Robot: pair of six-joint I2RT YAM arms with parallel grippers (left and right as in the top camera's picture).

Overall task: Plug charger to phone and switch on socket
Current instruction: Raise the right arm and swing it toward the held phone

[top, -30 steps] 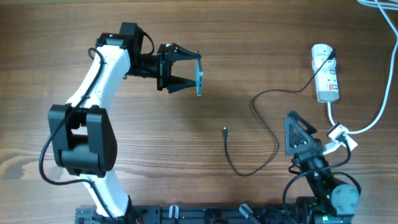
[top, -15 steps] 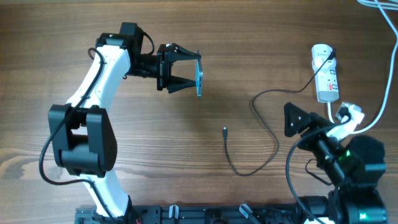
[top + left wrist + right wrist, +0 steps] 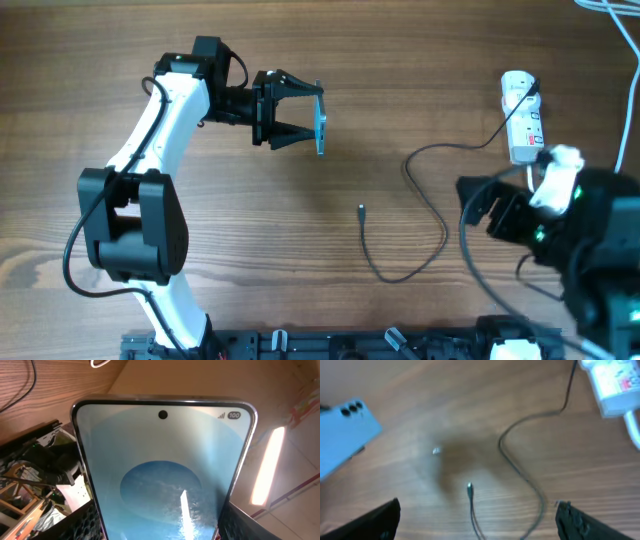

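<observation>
Wood-grain tabletop (image 3: 400, 60) carries the socket (image 3: 522, 115), a white strip with small red marks and a black plug (image 3: 527, 90) in its far end. From that plug the charger (image 3: 440, 215) runs off as a thin black cable. It loops away from the socket and ends in a small dark connector tip (image 3: 361, 210) lying flat, well apart from the socket.

From overhead we see the phone (image 3: 321, 120) only as a thin cyan sliver, edge-on, far across from the socket and beyond the connector tip. The left claw (image 3: 312, 118) grips it, one finger on either side.

The left wrist view gives what the overhead cannot: the screen, filling the frame, pale blue with a darker blue oval in the middle. We also see a punch-hole lens at the top and a signal mark beside a "100" badge in the corner.

The right wrist view shows the phone's other face, light blue with three small lenses in a row. In the same view the tip lies unplugged, clear of the phone.

The right claw (image 3: 477, 507) is spread wide, nothing between its fingers, the tip lying just ahead of it. From overhead that arm sits just beside the socket but is blurred.
</observation>
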